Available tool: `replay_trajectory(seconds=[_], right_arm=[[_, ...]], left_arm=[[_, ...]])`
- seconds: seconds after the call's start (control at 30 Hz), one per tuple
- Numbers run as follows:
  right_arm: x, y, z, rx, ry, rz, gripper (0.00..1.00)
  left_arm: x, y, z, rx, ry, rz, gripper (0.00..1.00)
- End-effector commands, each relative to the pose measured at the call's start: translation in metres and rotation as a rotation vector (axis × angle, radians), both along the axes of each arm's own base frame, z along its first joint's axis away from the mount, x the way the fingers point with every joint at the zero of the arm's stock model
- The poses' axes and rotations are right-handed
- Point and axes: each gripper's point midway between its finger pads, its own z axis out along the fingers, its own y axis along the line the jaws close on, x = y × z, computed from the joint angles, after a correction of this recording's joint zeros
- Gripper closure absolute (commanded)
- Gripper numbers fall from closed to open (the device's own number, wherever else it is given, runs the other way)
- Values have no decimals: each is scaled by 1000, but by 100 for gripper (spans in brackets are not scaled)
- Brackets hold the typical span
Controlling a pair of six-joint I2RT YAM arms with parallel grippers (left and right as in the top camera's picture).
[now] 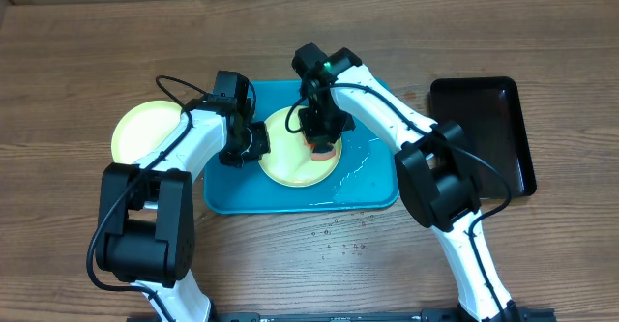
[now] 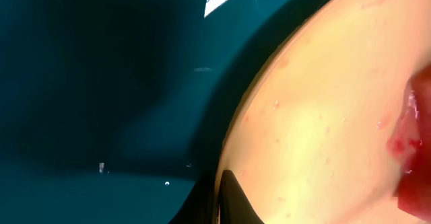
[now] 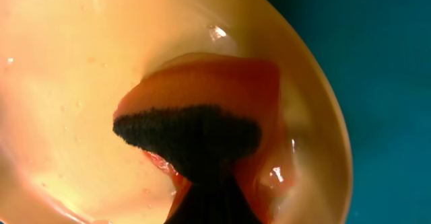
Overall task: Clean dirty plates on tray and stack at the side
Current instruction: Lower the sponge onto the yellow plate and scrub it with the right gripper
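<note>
On the wooden worktop (image 1: 77, 51), a teal tray (image 1: 377, 194) with one pale yellow plate (image 1: 285, 162) lying inside, about in the middle. Clamped tight in the right fingers (image 3: 195, 140): an orange-red sponge (image 3: 262, 103), pressed down on the plate's right half. Wet streaks and droplets across the tray floor beside it. At the plate's left rim, the left fingers (image 2: 232, 197), one dark tip just under the edge; closed together. Outside the tray, to its left, a second plate (image 1: 140, 133) flat on the worktop. Far right, a black tray (image 1: 484, 129).
</note>
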Motion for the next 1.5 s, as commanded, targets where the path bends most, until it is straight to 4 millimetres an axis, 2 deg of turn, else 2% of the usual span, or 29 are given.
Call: replay_trajectory(seconds=[0.0,0.2,0.43,0.57,0.83,0.9,0.97,1.07,1.23,1.33,1.47], right_arm=[[-10,16,-3,70,5,66,96],[-29,62,4,197,9,155,96],[-52,81,8,237,59,198,96],[-49,62,9,197,90,162,96],[-6,-17,16,5,62,-8,96],[6,-28,21,-18,34,-42,96],[15,-31,22,-19,4,-58,96],[25,-25,22,5,-35,-57,96],[28,7,23,62,-101,-8,96],[14,38,17,116,-89,47,96],[-10,65,8,183,-17,95,96]], left_arm=[[-2,2,-3,0,12,-19,96],[-3,-4,-2,-33,16,-25,96],[-3,-4,-2,-39,18,-25,96],[-3,-4,-2,-39,18,-25,96],[-4,-4,-2,-38,22,-25,96],[-6,-4,-2,-36,28,-25,96],[-6,-3,-2,-33,29,-29,96],[-7,-3,-3,-31,33,-36,96],[-8,-4,-3,-34,32,-44,96],[-8,-7,-2,-52,32,-53,96],[-9,-12,0,-80,32,-76,96]])
